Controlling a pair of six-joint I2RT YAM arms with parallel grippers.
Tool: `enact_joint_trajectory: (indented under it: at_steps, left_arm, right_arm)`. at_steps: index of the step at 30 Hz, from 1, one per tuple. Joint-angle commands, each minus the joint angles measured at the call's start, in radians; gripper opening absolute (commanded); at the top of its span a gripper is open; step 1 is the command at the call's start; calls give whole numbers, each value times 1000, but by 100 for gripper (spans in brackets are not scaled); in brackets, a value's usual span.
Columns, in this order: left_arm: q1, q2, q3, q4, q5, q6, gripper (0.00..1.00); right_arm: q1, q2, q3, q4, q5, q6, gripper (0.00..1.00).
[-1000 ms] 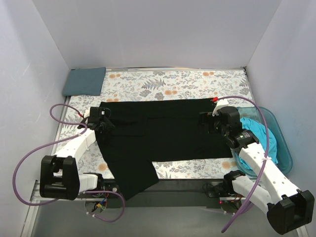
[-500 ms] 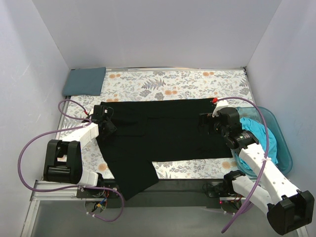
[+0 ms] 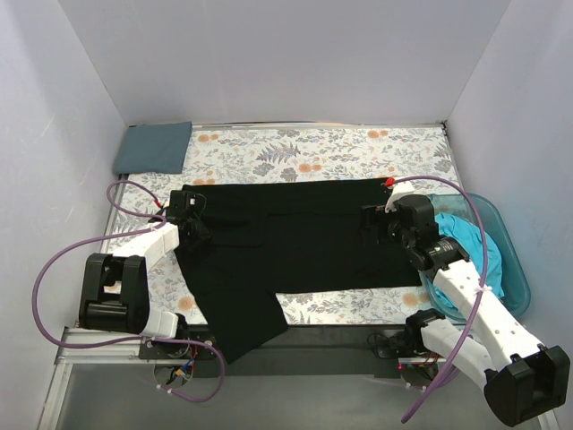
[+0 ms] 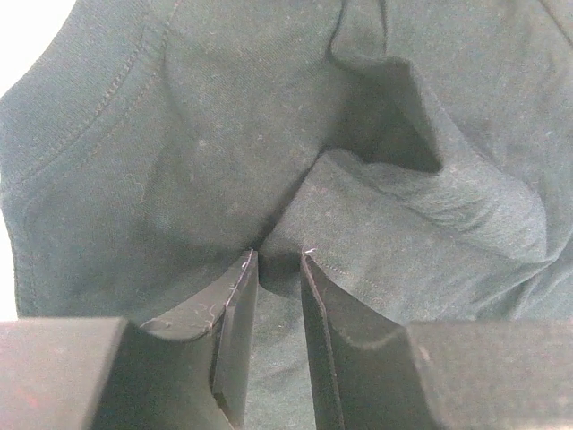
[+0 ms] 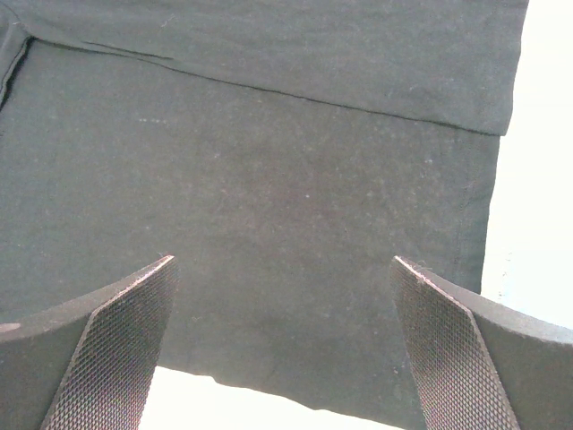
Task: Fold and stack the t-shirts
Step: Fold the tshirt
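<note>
My left tool is narrow, its 2 fingers pinching a raised fold of the black t-shirt near its left end. My right tool stands wide above the shirt's right edge, gripping nothing. The black t-shirt lies spread across the floral cloth on the table. The slate t-shirt sits folded in the far left corner. The turquoise t-shirt lies in the teal tub at right.

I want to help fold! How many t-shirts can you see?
3: a black one spread mid-table, a folded grey-blue one in the far left corner, a turquoise one in the tub at right. More may hide there.
</note>
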Motion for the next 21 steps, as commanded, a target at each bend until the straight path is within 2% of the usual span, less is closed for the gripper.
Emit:
enact_joint_trajectory:
  at_steps: [1,5,8,12,21]
  left_arm:
    - [3,-39,35,-10,7,9,26]
    - [3,-47,37,-11,7,12,23]
    - [5,-41,37,-11,3,14,16]
    - [5,-31,38,-17,4,15,1]
    - [3,-151,44,-152,36,-77,0]
  right_arm:
    - [-1,-15,-5,10,6,-11,88]
    - [-1,-13,-7,10,7,-12,88]
    - [-1,-13,-7,10,6,-12,88]
    - [-1,-15,-5,10,9,-12,88]
    - [-1,-13,-3,11,4,-11,89]
